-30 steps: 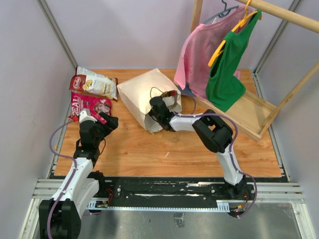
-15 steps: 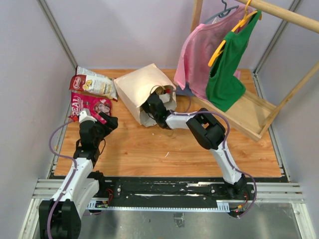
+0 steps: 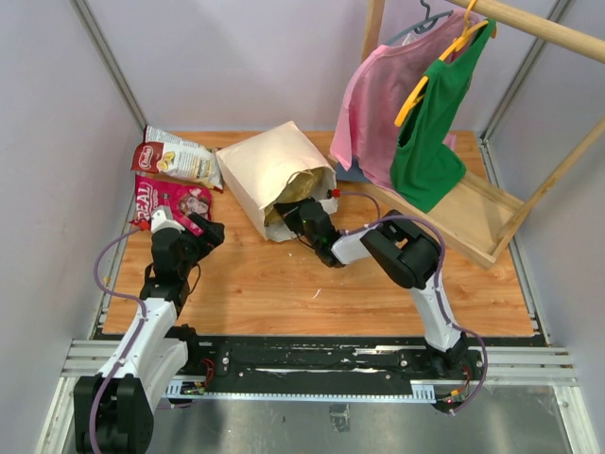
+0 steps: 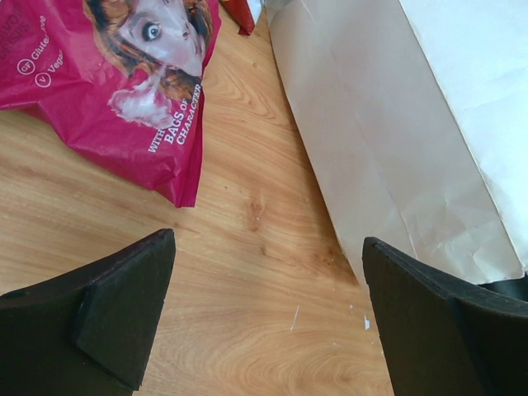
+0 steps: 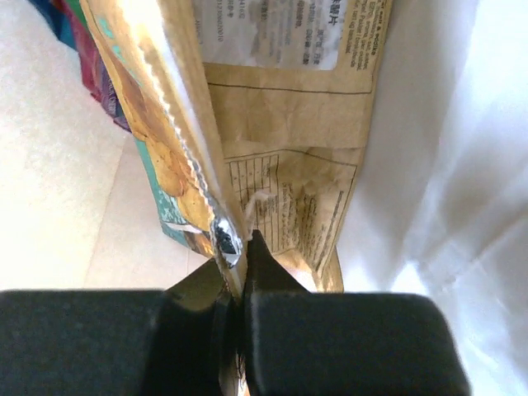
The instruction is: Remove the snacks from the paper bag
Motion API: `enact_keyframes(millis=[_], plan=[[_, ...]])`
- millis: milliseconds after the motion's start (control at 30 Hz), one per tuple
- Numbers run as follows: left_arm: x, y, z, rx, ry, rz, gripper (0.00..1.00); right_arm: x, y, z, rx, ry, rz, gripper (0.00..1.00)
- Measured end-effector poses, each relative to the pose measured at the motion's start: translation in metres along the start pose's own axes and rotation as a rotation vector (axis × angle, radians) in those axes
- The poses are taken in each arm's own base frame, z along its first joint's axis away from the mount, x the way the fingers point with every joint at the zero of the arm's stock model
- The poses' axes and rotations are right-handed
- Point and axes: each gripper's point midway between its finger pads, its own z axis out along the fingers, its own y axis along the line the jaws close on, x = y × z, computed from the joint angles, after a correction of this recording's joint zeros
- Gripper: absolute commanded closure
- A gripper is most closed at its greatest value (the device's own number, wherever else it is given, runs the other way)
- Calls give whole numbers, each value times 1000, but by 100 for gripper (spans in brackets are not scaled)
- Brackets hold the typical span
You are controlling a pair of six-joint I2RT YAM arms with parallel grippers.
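Listing by view, hazards first, then make.

**Top external**
- The paper bag (image 3: pixel 269 168) lies on its side on the table (image 3: pixel 312 284), at 12 o'clock from centre, with its mouth turned to 5 o'clock.
- The right gripper (image 3: pixel 289 214) is at that mouth, clamped on a tan packet (image 3: pixel 299 185) that shows partly inside.
- Hazard: the light bag may drag along with the pull, since nothing pins it.
- The left gripper (image 3: pixel 200 230) sits at 9 o'clock, spread wide and empty.
- A red-white packet (image 3: pixel 180 158) and a magenta packet (image 3: pixel 170 200) lie out at 9 to 10 o'clock of the bag.
- Make: creased matte kraft bag, and a varnished wood-grain tabletop.

**Left wrist**
- The left fingers (image 4: pixel 107 313) stand fully apart over bare wood.
- The magenta packet is at 11 o'clock and the bag's flank at 1 o'clock; neither is touched.
- Hazard: a late brace could crumple the bag wall.
- Make: the film is glossy, wrinkled and printed with a face. The paper is dull and softly folded.

**Right wrist**
- The jaws are closed tight on the tan packet's crimped seal, only at its serrated edge.
- Hazard: so thin a pinch on slick film may slip or tear under load.
- Further packets (image 5: pixel 82 58) sit deeper in at 11 o'clock and may snag on the way out.
- Make: tan printed back, teal and gold front, flat pillow shape, and pale paper lining at 3 o'clock.
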Motion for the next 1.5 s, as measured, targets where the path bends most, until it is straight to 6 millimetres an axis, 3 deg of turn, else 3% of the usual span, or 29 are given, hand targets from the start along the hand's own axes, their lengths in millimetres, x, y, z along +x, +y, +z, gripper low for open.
enact_keyframes(millis=[100, 367, 667, 933, 1167, 1300, 1500], plan=[[0, 0, 1, 1, 0, -1, 0, -4, 6, -18, -15, 11, 5, 99], [9, 4, 4, -7, 25, -13, 1, -27, 43, -75, -59, 6, 21, 99], [9, 4, 5, -6, 22, -15, 1, -59, 98, -139, -69, -19, -11, 99], [10, 4, 7, -4, 24, -23, 1, -71, 91, -183, -7, -1, -141, 99], [12, 3, 8, 5, 32, -27, 1, -72, 100, -212, 6, 66, -271, 99], [10, 1, 6, 12, 24, -28, 1, -91, 123, -241, -48, 22, -339, 99], [9, 0, 6, 14, 22, -37, 1, -135, 155, -280, -114, -147, -473, 99]])
